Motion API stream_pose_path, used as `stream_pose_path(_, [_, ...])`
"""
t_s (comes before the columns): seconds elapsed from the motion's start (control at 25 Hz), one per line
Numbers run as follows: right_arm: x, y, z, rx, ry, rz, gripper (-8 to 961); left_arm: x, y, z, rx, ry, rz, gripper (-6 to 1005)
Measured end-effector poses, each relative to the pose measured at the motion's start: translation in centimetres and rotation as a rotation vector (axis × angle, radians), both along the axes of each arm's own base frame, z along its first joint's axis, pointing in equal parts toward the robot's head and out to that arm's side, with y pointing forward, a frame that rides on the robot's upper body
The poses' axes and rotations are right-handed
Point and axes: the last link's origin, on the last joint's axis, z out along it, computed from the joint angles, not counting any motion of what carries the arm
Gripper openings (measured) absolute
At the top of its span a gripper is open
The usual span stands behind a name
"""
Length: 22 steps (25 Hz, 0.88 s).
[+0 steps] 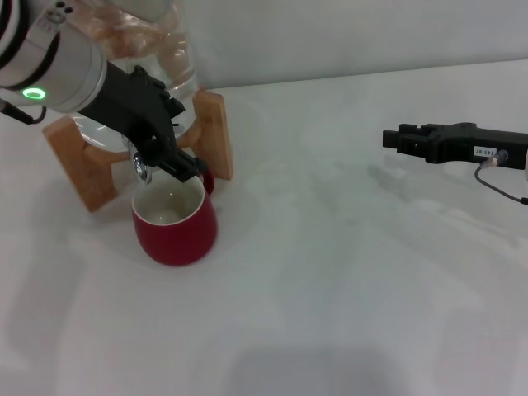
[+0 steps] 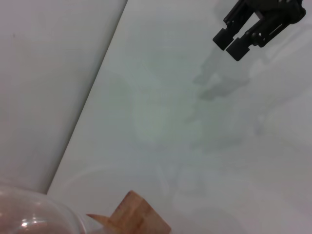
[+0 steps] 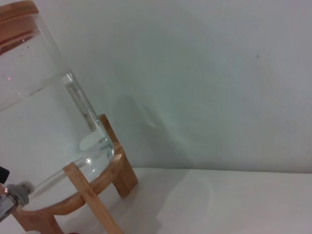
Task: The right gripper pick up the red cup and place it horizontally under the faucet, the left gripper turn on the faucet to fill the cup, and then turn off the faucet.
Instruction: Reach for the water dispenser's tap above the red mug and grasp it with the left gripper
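The red cup (image 1: 175, 221) stands upright on the white table, its cream inside showing, directly below the chrome faucet (image 1: 142, 170) of the clear water jar (image 1: 169, 58). My left gripper (image 1: 186, 166) reaches down from the upper left and lies over the faucet's handle, just above the cup's back rim. Its fingers are wide open, and the lever itself is hidden under them. My right gripper (image 1: 393, 139) hovers empty far to the right of the cup, fingers partly open and pointing toward it. It also shows in the left wrist view (image 2: 228, 44).
The jar sits on a wooden stand (image 1: 216, 132) at the back left, also seen in the right wrist view (image 3: 92, 200). A pale wall (image 3: 219, 73) rises behind the table. Open white tabletop (image 1: 330, 272) lies between the cup and the right gripper.
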Motion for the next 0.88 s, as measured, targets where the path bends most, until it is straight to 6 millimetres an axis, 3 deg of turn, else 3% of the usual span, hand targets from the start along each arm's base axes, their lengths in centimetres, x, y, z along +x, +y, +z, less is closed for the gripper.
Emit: stream_pose_path(0.88, [0.11,0.08,0.20,0.001,-0.001,-0.006,402,0.06,-0.52,-0.57,-0.046,-0.005,0.002,876])
